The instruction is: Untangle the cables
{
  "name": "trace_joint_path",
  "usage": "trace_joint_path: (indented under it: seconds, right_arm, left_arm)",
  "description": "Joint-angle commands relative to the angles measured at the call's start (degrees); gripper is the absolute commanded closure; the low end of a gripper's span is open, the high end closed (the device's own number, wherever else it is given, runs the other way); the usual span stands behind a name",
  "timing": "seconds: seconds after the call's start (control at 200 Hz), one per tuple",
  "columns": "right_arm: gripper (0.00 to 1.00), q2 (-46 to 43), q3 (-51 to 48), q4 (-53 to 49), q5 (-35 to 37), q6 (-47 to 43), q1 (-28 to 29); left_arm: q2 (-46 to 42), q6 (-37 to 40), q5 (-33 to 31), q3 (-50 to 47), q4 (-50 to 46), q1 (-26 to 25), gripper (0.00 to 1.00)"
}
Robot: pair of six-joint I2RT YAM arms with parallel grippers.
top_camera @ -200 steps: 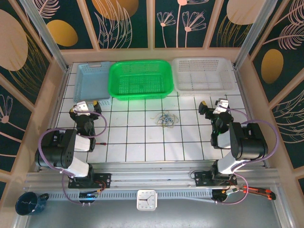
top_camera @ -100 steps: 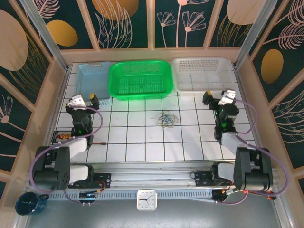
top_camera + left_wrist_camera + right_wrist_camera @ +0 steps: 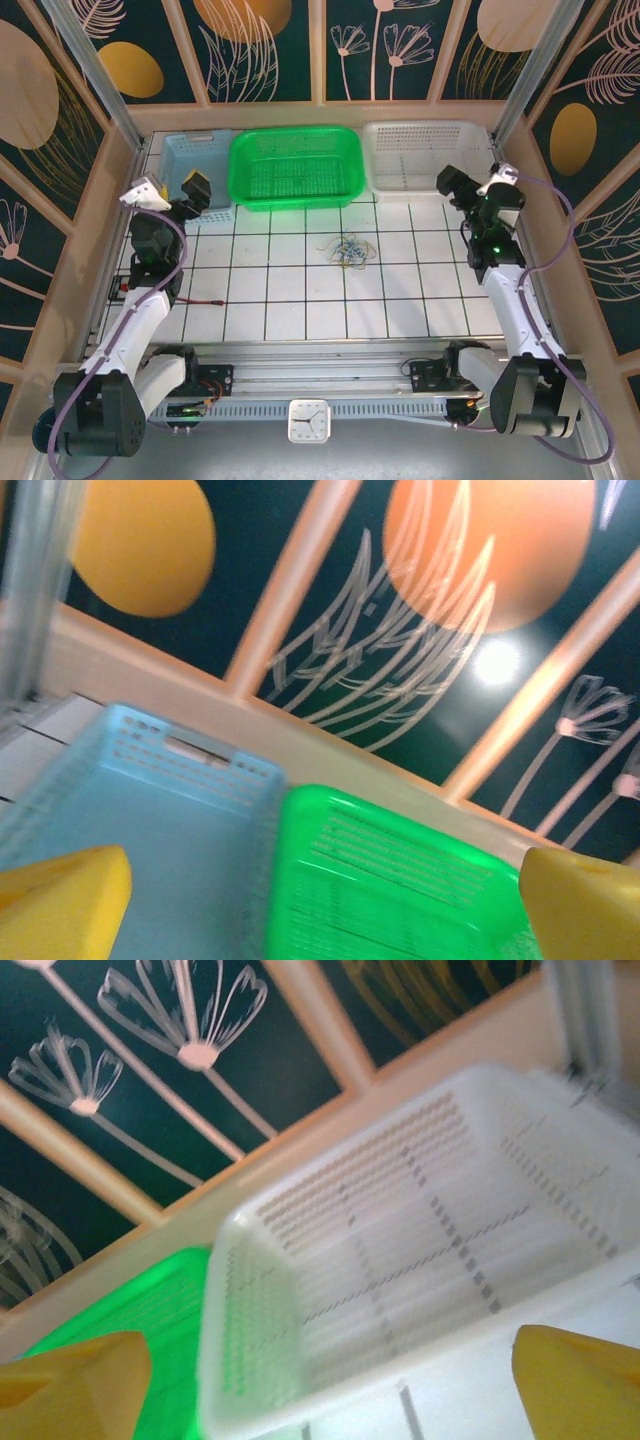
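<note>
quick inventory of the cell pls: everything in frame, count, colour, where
cables: one tangled bundle, blue, pale yellow and whitish, middle of the table
blue basket: 1, light blue, far edge, left
green basket: 1, bright green, far edge, middle
white basket: 1, white, far edge, right
table: 1, white tiles, dark grout lines
clock: 1, white face, near rail between the arm bases
left gripper: 1, black, yellow fingers, open, by the blue basket's near edge
right gripper: 1, black, yellow fingers, open, by the white basket's near edge
</note>
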Motion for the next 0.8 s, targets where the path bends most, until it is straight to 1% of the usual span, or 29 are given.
trace_joint_path:
  seconds: [0.0,0.115,0.24,0.345,0.455,0.57,0.651,0.796]
  right_arm:
    - [0.11,-2.2,-1.3,-5.0,-8.8,2.5,2.6]
    - [0.12,-2.6,-4.6,-5.2,-7.6,3.2,7.9]
    - [0.13,-1.9,-7.9,-4.1,-2.7,4.4,14.8]
    - [0.14,-1.0,-10.3,-1.8,-1.1,6.4,18.7]
    - [0.14,-0.1,-11.7,-0.1,0.9,7.9,22.1]
    - [0.14,2.1,-11.8,0.6,2.6,8.5,24.4]
    - [0.14,4.1,-11.0,0.4,2.8,8.1,25.6]
    - [0.14,6.4,-9.8,-0.3,3.1,7.1,27.4]
  left_arm:
    - [0.8,-6.3,9.1,3.5,-8.9,-0.8,0.01]
    - [2.4,-8.3,11.6,5.1,-11.2,-3.5,0.01]
    - [5.2,-7.9,10.7,6.3,-12.8,-9.7,0.01]
    - [8.1,-9.1,10.2,5.9,-11.6,-13.0,0.01]
    - [11.8,-8.5,9.7,6.8,-12.2,-14.0,0.01]
    - [15.1,-7.0,9.5,8.1,-13.5,-15.1,0.01]
    - [16.3,-7.1,6.1,8.9,-15.8,-15.4,0.01]
    - [16.8,-6.4,1.4,9.8,-16.2,-15.4,0.01]
